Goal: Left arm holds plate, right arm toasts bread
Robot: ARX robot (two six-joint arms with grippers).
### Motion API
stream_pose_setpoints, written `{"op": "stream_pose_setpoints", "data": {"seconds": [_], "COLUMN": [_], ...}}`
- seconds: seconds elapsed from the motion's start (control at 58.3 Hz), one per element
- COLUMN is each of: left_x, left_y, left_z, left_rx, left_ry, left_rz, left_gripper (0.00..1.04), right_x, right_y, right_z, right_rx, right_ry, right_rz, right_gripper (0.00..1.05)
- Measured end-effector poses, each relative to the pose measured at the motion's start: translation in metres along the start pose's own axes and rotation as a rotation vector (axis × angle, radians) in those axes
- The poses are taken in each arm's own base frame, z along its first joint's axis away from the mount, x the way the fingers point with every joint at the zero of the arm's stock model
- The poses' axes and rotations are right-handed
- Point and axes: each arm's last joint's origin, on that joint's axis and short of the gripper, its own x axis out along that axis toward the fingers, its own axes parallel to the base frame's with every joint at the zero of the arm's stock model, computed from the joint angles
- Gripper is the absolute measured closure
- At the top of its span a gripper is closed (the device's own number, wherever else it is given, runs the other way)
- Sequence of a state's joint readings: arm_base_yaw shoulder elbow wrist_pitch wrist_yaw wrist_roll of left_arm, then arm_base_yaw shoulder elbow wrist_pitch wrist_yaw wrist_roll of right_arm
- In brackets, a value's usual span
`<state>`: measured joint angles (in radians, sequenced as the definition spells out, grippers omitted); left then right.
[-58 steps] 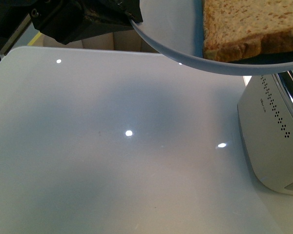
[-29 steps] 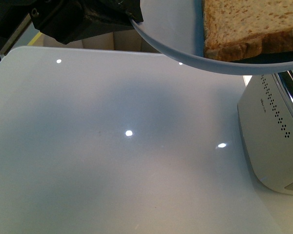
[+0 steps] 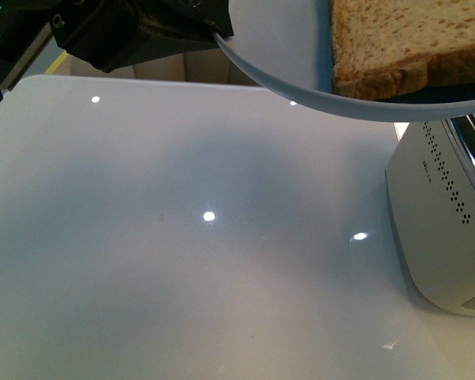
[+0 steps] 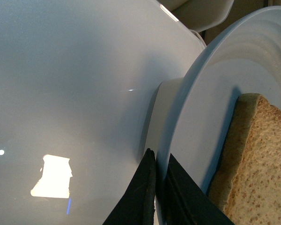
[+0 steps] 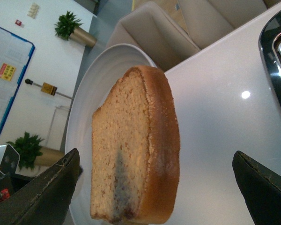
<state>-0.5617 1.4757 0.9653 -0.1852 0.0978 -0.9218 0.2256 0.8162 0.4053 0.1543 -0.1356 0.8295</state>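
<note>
Front view: the left fingers point(image 3: 182, 24) clamp the rim of the plate point(image 3: 277, 47), held in the air above the bench point(image 3: 182, 261) — the bread point(image 3: 404, 39) rests on it, near the toaster point(image 3: 447, 214). Left wrist view: the rim sits pinched between both fingers. Right wrist view: the right fingers point(image 5: 49, 194) are spread wide — gripping nothing, the bread between them.

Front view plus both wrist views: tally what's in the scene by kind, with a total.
Plate: 1
Bread slice: 1
Toaster: 1
End effector: 2, the left end effector and the right end effector
Total: 5
</note>
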Motion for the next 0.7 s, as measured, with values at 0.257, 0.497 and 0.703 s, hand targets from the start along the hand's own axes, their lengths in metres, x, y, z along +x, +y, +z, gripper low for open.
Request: {"op": "stream_pose_setpoints", "data": {"seconds": [0.257, 0.497, 0.703], "left_x": [-0.0001, 0.0000, -0.0001], "left_y": [0.0000, 0.0000, 0.0000], "left_z": [0.0000, 0.0000, 0.0000], "left_rx": [0.000, 0.000, 0.000], "left_ry": [-0.001, 0.000, -0.001], "left_rz": [0.000, 0.000, 0.000], "left_gripper": [1.02, 1.02, 1.02], "right_x": [0.0055, 0.0062, 0.0062], "right_y": [0.0045, 0.0052, 0.0046], "right_z": [-0.0019, -0.0024, -0.0030], "right_rx": [0.031, 0.038, 0.039], "right_ry": [0.019, 0.019, 0.022], "right_rz": [0.023, 0.019, 0.010], "right_gripper": [0.20, 0.56, 0.89]}}
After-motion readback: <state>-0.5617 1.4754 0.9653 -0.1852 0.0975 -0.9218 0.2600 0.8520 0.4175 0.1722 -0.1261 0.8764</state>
